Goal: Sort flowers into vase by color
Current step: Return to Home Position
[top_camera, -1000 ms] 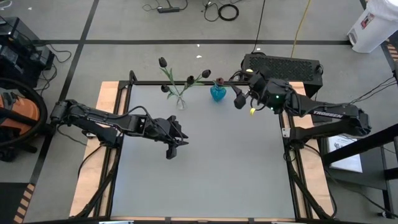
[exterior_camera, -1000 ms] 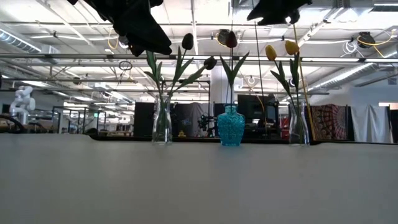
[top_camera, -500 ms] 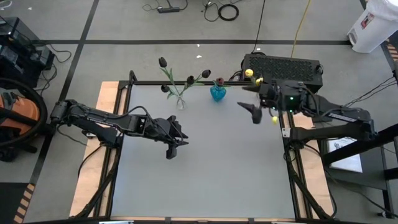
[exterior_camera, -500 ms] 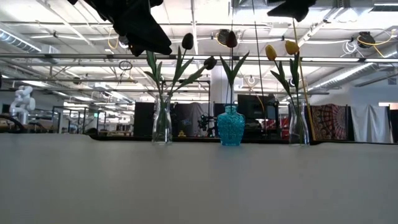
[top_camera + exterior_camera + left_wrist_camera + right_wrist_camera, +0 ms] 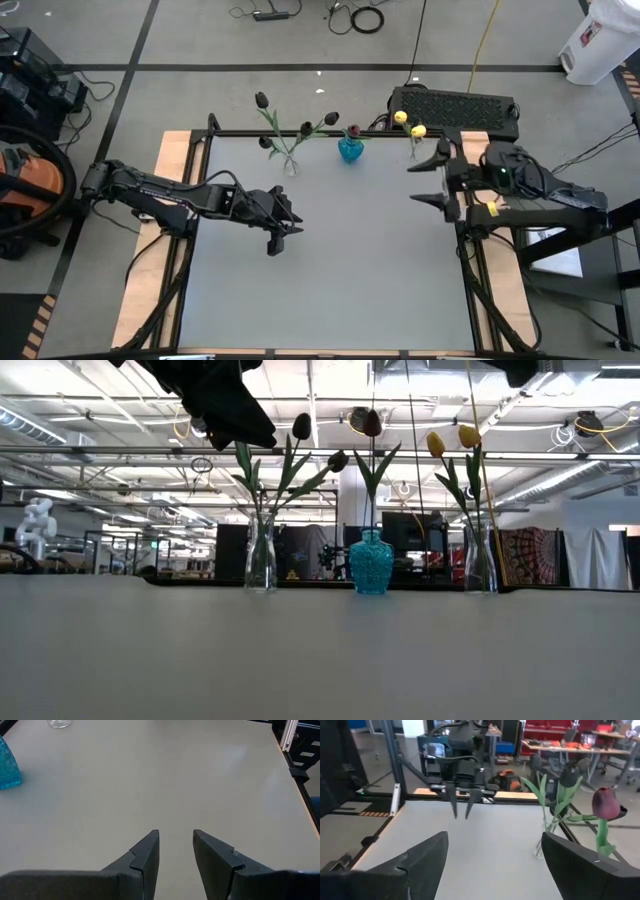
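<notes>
**A:** The right gripper [image 5: 415, 182] hangs at the table's [image 5: 330, 290] right edge, fingers spread wide, empty. The left gripper [image 5: 274, 240] hovers left of centre, fingers slightly apart, also empty.

**B:** Sorted?

**A:** Looks so. Along the far edge, black tulips [image 5: 302, 426] stand in the left clear vase [image 5: 261, 555], the red one [image 5: 371, 423] in the blue vase [image 5: 371, 564], the yellow pair [image 5: 436, 444] in the right clear vase [image 5: 479, 560].

**B:** Risk?

**A:** The right arm is near the yellow stems. A swing their way could tip that vase.

Bench [image 5: 330, 270] mostly open; far edge crowded.
Clear vase [image 5: 261, 555], blue vase [image 5: 371, 564] and second clear vase [image 5: 479, 560], holding tall flowers [image 5: 301, 427], line the far edge; left pincer [image 5: 176, 835] hangs over mid-left.
</notes>
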Motion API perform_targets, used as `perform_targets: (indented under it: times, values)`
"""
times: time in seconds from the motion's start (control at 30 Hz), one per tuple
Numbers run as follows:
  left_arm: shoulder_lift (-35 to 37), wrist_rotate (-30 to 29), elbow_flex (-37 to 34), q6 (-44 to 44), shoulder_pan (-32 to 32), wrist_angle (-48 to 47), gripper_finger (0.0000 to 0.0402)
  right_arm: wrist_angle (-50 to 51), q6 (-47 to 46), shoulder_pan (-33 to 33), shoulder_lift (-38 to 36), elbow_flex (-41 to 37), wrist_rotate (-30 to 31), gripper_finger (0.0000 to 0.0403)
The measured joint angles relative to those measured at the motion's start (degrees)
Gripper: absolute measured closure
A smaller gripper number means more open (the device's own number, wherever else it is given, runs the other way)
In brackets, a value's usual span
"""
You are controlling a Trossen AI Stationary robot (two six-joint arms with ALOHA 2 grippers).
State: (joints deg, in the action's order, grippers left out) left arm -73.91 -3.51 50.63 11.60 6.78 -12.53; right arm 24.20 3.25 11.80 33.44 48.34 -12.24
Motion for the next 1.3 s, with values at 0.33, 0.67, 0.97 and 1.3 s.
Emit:
perform_targets:
  times: [0.33, 0.67, 0.97, 1.3]
  values:
    - [0.0, 0.0, 0.0, 0.0, 0.0, 0.0, 0.0277, -7.2, -0.5, -3.5, -13.4, -13.0, -0.1, 0.009]
    - [0.0, 0.0, 0.0, 0.0, 0.0, 0.0, 0.0277, -17.7, -2.6, -4.4, -19.4, -25.7, -0.1, 0.009]
    - [0.0, 0.0, 0.0, 0.0, 0.0, 0.0, 0.0277, -25.2, -3.5, -4.4, -19.7, -34.3, -0.1, 0.009]
    - [0.0, 0.0, 0.0, 0.0, 0.0, 0.0, 0.0277, -27.0, -4.1, -4.4, -19.7, -36.6, 0.1, 0.009]
